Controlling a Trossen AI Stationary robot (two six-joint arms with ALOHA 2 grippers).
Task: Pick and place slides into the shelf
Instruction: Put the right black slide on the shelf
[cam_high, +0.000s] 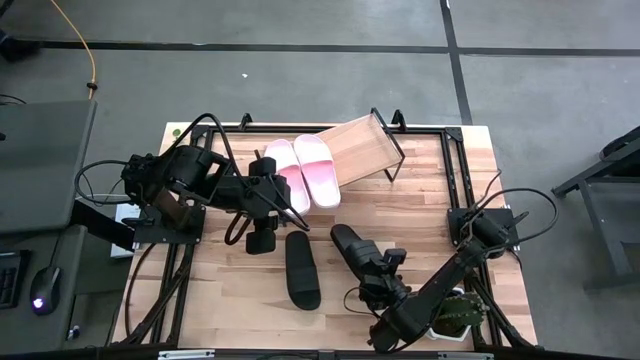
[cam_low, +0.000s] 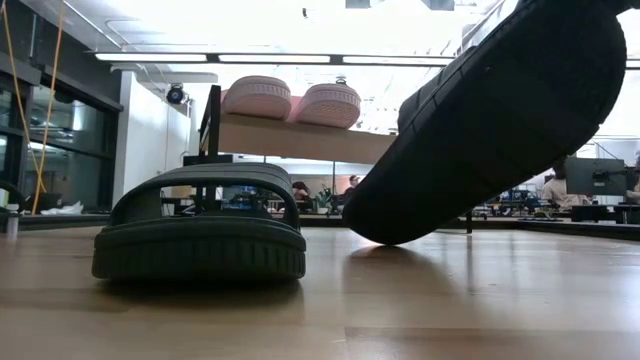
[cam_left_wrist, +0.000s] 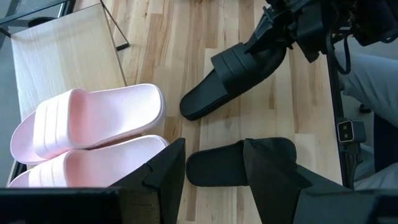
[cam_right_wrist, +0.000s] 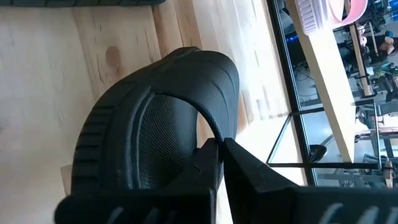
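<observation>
Two pale pink slides (cam_high: 303, 170) lie side by side on the low end of the slanted shelf (cam_high: 360, 145), also seen in the left wrist view (cam_left_wrist: 87, 127) and the low view (cam_low: 295, 100). One black slide (cam_high: 302, 270) lies flat on the table (cam_low: 200, 235). My left gripper (cam_high: 262, 238) hovers open just left of it, between it and the pink pair; its fingertips (cam_left_wrist: 214, 149) touch nothing. My right gripper (cam_high: 385, 272) is shut on the second black slide (cam_high: 352, 250), which stands tilted (cam_low: 500, 120). My right gripper (cam_right_wrist: 219, 144) pinches the black slide's strap at its edge (cam_right_wrist: 214, 127) between the two fingers, slanting down from the table's near right side. The slide is tilted, its near end raised, and its far end (cam_low: 385, 232) is down at the table top.
The shelf's thin black frame (cam_high: 395, 125) stands at the table's far edge. Its upper right part (cam_left_wrist: 56, 56) is bare wood. Black rails (cam_high: 452, 170) run along the table's sides. Open table lies between the two black slides (cam_high: 325, 215).
</observation>
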